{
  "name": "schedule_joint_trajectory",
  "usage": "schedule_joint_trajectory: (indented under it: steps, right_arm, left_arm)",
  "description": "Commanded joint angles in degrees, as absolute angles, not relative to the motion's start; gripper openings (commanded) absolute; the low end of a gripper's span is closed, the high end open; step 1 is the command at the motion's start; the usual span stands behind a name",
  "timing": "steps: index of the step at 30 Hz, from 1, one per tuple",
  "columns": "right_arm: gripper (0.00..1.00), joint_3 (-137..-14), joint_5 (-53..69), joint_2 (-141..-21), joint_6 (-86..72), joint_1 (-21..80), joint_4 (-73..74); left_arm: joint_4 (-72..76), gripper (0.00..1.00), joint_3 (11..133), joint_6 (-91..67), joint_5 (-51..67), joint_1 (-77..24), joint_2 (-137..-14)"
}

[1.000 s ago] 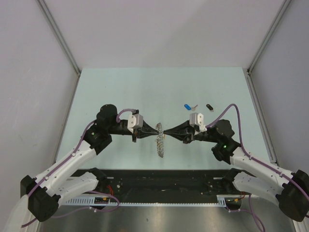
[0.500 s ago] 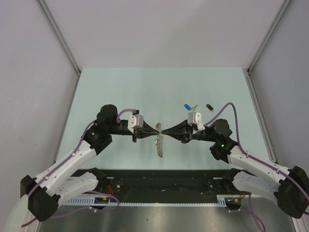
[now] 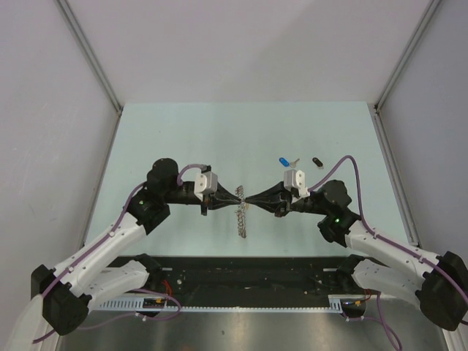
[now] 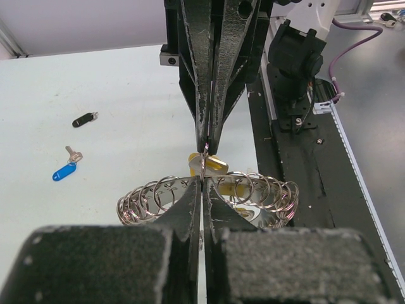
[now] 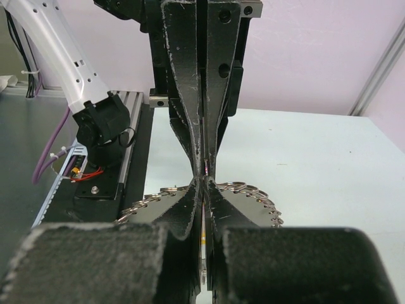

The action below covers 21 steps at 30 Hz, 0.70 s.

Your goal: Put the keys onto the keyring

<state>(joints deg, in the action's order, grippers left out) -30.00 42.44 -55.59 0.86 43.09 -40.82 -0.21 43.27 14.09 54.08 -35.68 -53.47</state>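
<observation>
This looks to me like a robotics lab, a closed test cell. In the top view, a pale green counter (image 3: 219, 139) fills the middle of the frame. Plain grey panels (image 3: 241, 44) in aluminium posts (image 3: 88, 55) close it on three sides. Two white and black robot arms, the left arm (image 3: 110, 245) and the right arm (image 3: 395, 252), stand on a black base plate (image 3: 248, 274) near the lower edge. Their black two-finger ends, the left hand (image 3: 238, 198) and the right hand (image 3: 251, 199), meet at the centre. Purple cables (image 3: 344, 164) run along the arms. A slotted cable duct (image 3: 241, 307) lies at the bottom, and orange-red wires show by the right arm's base.
</observation>
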Motion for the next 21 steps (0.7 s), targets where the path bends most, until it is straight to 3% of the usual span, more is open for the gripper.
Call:
schedule_joint_trajectory:
  steps: [1,11,21]
  right_arm:
    - [0.0,-30.67,41.31,-53.79,2.9,43.86,-40.7]
    - [0.0,-30.67,39.29,-53.0,5.8,44.82,-37.88]
    - [0.0,-31.73,39.37,-53.0,9.49,45.09,-32.79]
  left_arm:
    - [0.72,0.01,45.44,12.66,52.74,-36.47,-53.96]
    - [-4.74,0.0,48.34,12.74,50.89,-36.56,-55.72]
    - [-1.15,0.01,47.9,7.39,49.75,-36.48,-54.67]
